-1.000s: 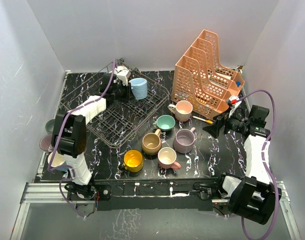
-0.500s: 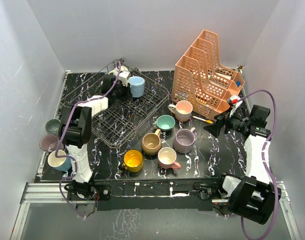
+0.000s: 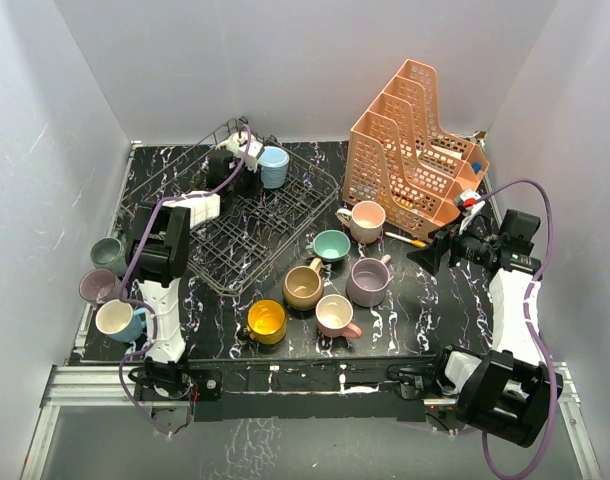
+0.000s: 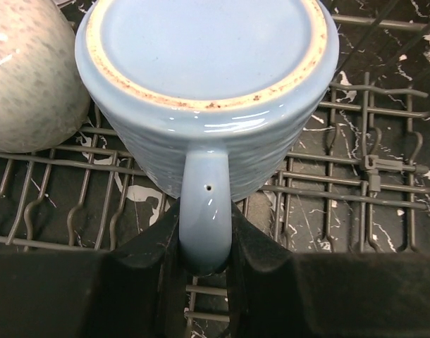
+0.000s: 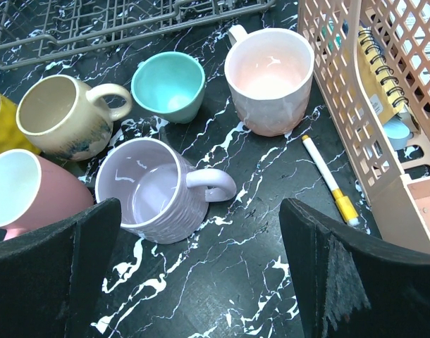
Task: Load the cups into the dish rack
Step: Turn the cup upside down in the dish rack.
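My left gripper (image 3: 250, 168) (image 4: 204, 236) is shut on the handle of a blue ribbed cup (image 3: 274, 166) (image 4: 204, 63). It holds the cup upside down at the back of the dark wire dish rack (image 3: 240, 238) (image 4: 373, 172), beside a grey speckled cup (image 4: 25, 77). My right gripper (image 3: 431, 254) (image 5: 201, 282) is open and empty above the table, near a lilac cup (image 3: 367, 282) (image 5: 155, 190). Cream-pink (image 3: 366, 221), teal (image 3: 331, 245), tan (image 3: 303, 286), pink (image 3: 335, 315) and yellow (image 3: 266, 322) cups stand on the table.
An orange tiered organizer (image 3: 415, 150) stands at the back right, with a white and yellow pen (image 5: 331, 182) in front of it. Three more cups (image 3: 108, 252) sit at the table's left edge. Grey walls close in three sides.
My left gripper has carried the blue cup toward the back of the rack, and the left arm has stretched further. The right arm has not moved.
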{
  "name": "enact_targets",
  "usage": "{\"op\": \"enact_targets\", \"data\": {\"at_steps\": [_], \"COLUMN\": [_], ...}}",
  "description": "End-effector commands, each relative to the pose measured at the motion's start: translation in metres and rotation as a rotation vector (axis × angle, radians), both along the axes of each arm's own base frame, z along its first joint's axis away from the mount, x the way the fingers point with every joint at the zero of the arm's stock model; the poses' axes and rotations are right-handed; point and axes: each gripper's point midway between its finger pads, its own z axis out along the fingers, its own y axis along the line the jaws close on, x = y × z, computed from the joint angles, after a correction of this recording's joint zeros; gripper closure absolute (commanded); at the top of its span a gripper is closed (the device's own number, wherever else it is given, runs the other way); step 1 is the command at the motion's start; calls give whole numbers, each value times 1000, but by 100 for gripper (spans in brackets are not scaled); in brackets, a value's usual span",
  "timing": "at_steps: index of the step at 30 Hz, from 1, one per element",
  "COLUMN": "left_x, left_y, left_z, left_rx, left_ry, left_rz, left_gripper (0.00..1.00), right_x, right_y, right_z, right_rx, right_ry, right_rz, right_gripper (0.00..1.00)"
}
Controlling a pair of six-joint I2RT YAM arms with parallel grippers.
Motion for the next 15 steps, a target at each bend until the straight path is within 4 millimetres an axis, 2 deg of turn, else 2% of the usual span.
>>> {"op": "enact_targets", "data": {"at_steps": [1, 15], "left_x": [38, 50], "left_y": [-2, 0], "left_z": [80, 63], "left_rx": [-28, -17], "left_ry": [-267, -265], "left_rz": [-12, -9], "left_gripper": [100, 100], "right_x": [4, 4], "right_y": [-2, -2], "right_z": [4, 4], "right_rx": [-8, -5], "right_ry": [-38, -38], "right_rz": [1, 5], "right_gripper": [1, 1]}}
